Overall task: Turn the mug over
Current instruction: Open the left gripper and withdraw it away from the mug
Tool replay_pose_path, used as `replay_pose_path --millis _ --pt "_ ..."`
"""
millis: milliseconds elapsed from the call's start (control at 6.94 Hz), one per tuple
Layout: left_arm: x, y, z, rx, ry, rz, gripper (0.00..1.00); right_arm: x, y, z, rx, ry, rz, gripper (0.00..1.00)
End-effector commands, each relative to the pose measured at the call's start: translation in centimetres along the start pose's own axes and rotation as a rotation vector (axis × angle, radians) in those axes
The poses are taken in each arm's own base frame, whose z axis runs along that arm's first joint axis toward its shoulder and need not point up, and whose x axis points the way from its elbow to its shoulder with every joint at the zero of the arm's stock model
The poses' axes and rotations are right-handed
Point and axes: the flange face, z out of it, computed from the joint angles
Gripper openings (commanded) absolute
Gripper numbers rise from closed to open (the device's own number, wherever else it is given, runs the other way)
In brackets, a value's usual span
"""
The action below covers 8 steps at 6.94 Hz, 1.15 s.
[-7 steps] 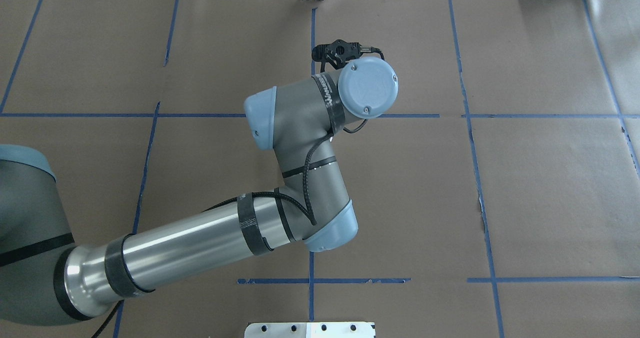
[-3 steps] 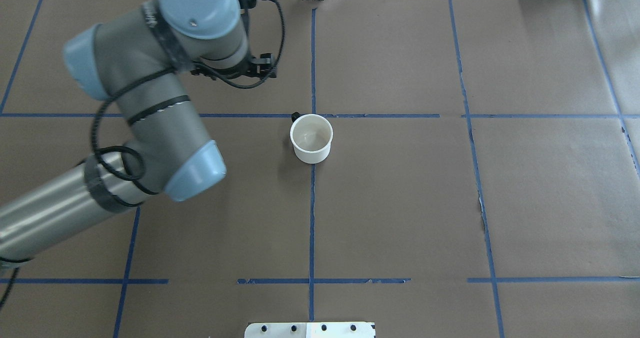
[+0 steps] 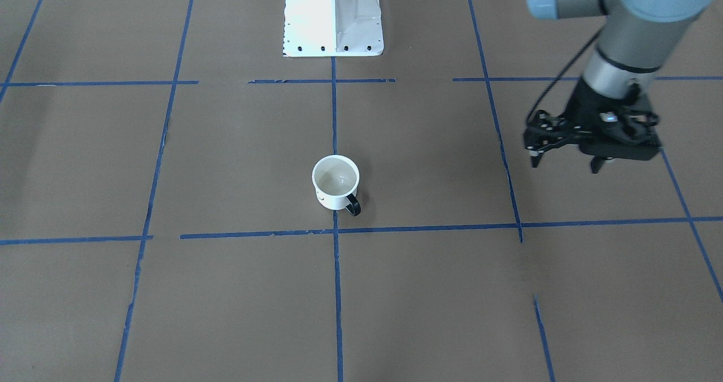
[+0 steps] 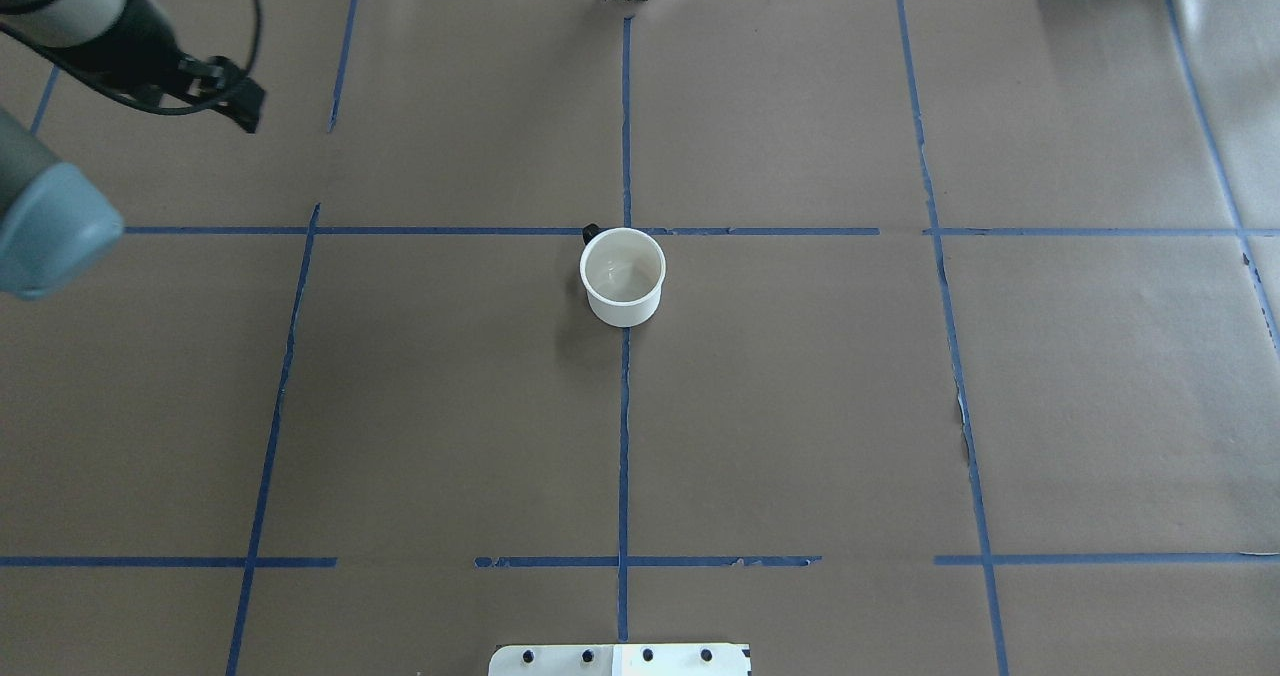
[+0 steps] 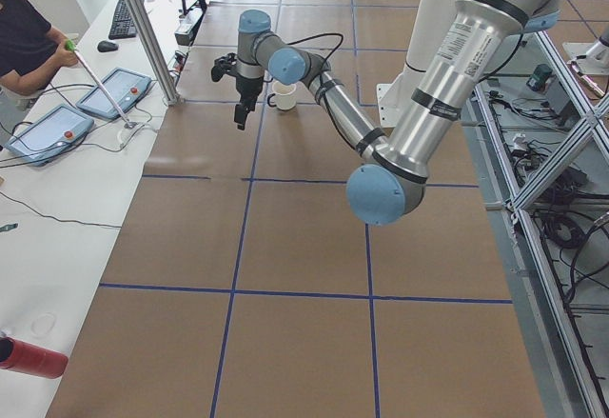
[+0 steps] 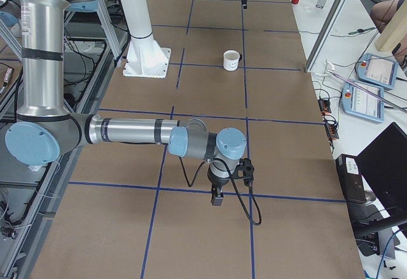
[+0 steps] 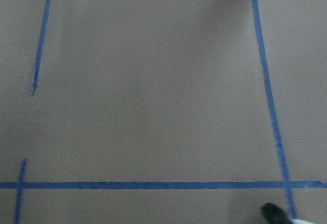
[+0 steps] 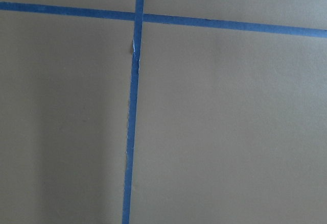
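Mug (image 4: 622, 276) upright, hndl (image 4: 590, 230) mostly hid overhead | R hand (image 6: 217, 197) open, empty

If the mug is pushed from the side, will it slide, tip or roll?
The mug stands upright, wide for its height, so it would probably slide, not tip. It looks empty and rigid, so likely light. Its handle may make it turn.

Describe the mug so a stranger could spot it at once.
Start at the brown table crossed by blue tape lines. Near its middle, beside a crossing, a small white mug stands mouth up. Its black handle and round shape set it apart from the flat white base plate.
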Motion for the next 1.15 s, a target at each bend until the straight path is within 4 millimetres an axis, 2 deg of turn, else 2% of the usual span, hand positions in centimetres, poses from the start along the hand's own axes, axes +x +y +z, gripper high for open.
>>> replay_pose_path --millis 0,288,432,576,720,1008 --pt "-16.6 9.1 1.6 -0.090 0.048 0.072 0.99 0.0 0.0 0.0 0.000 0.000 0.000 1.00" --pt "-32.1 16.5 4.2 -0.081 0.077 0.048 0.99 0.0 0.0 0.0 0.000 0.000 0.000 1.00" --pt "-35.0 18.5 5.1 -0.103 0.083 0.035 0.99 0.0 0.0 0.0 0.000 0.000 0.000 1.00" --pt "-38.5 19.7 2.5 -0.052 0.059 -0.040 0.99 0.0 0.0 0.0 0.000 0.000 0.000 1.00" --pt "-40.8 20.9 1.2 -0.026 0.048 -0.095 0.99 0.0 0.0 0.0 0.000 0.000 0.000 1.00" --pt "-40.6 20.6 0.9 -0.020 0.050 -0.098 1.00 0.0 0.0 0.0 0.000 0.000 0.000 1.00"
